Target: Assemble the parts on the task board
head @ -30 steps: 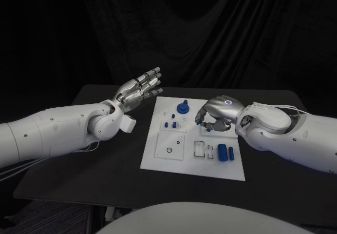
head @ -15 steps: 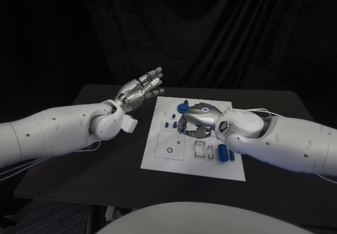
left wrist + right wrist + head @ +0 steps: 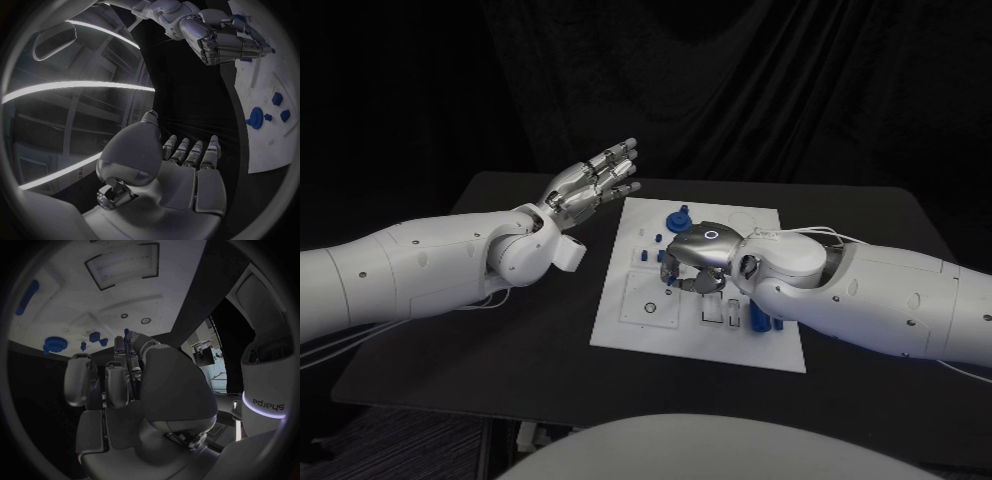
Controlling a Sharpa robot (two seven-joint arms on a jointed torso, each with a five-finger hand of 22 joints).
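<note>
Your head camera looks down on the task board [image 3: 697, 330] from above. Each wrist camera sits close behind its own palm; both also catch the board [image 3: 275, 90] [image 3: 69, 300].

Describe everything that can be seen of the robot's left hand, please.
The left hand is silver and metallic-looking, on the end of a white arm. It is raised above the black table, to the left of the white task board, and is apart from both. Its fingers are stretched out and slightly apart, pointing away from the robot. It holds nothing and nothing touches it. The left wrist view shows its bare palm.
</note>
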